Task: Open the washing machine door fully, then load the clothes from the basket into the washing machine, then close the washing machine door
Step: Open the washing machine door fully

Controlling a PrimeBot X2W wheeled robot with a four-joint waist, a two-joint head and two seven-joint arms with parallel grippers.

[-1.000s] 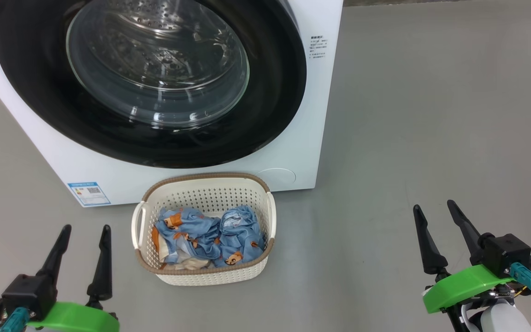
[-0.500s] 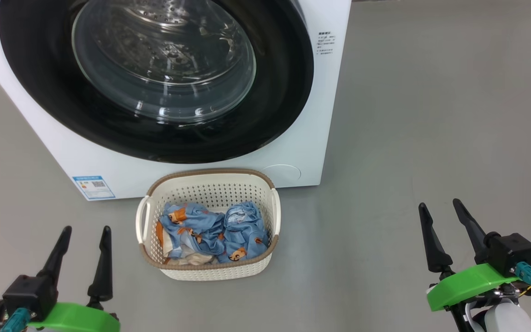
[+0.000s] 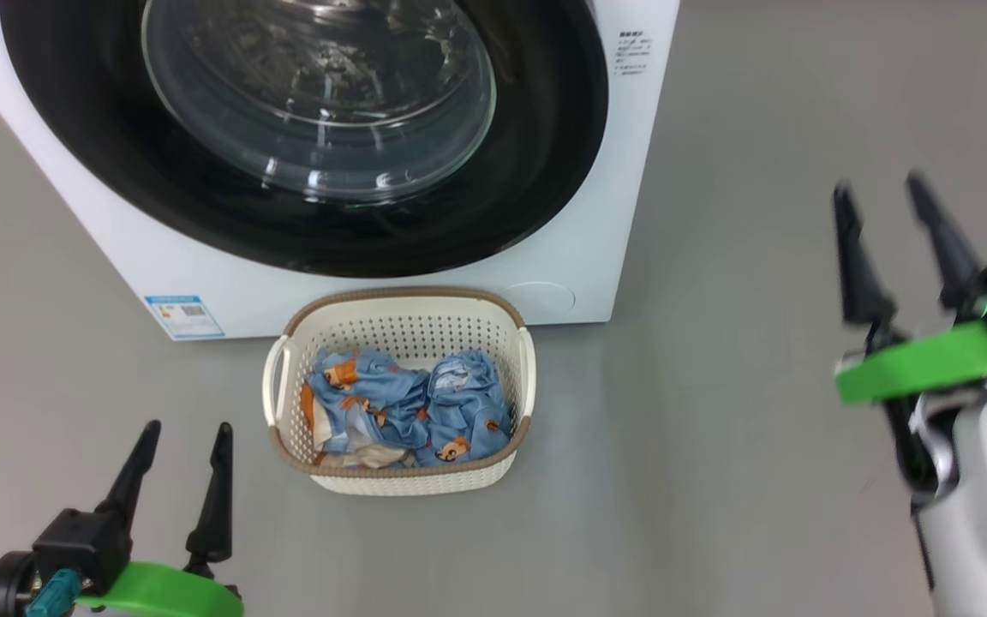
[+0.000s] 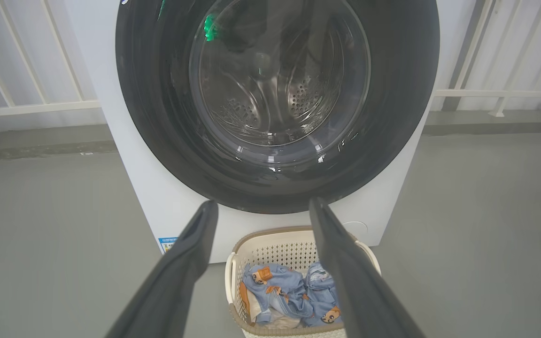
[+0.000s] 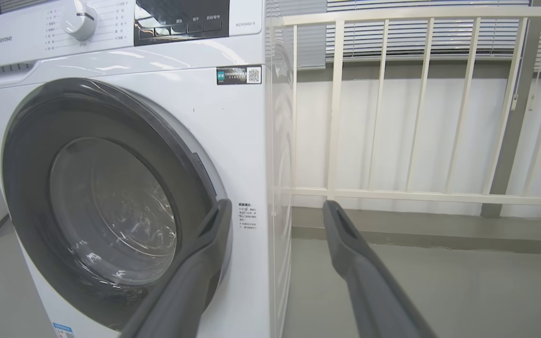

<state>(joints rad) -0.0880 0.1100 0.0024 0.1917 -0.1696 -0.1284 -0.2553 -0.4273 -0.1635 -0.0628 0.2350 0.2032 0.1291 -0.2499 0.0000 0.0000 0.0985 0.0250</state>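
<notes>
The white washing machine (image 3: pixel 605 214) stands ahead, its round black-ringed glass door (image 3: pixel 322 94) lying against the front. On the floor right before it sits the cream basket (image 3: pixel 403 480) holding blue printed clothes (image 3: pixel 412 407). My left gripper (image 3: pixel 187 440) hovers low at the left of the basket, open and empty. Off to the right of the machine my right gripper (image 3: pixel 879 188) hangs raised, open, holding nothing. In the right wrist view the door (image 5: pixel 111 206) and machine (image 5: pixel 247 155) lie left of my open right gripper (image 5: pixel 275 209). In the left wrist view my open left gripper (image 4: pixel 261 206) frames the basket (image 4: pixel 270 244) and clothes (image 4: pixel 289 293).
Grey floor (image 3: pixel 759 428) spreads to the right of the machine. A white railing (image 5: pixel 421 192) runs behind and beside it, before a white wall. A blue label (image 3: pixel 183 315) marks the machine's lower left corner.
My right gripper has risen well up the head view and blurs with motion. The left gripper has stayed put while the camera has shifted a little, sliding the scene right and up.
</notes>
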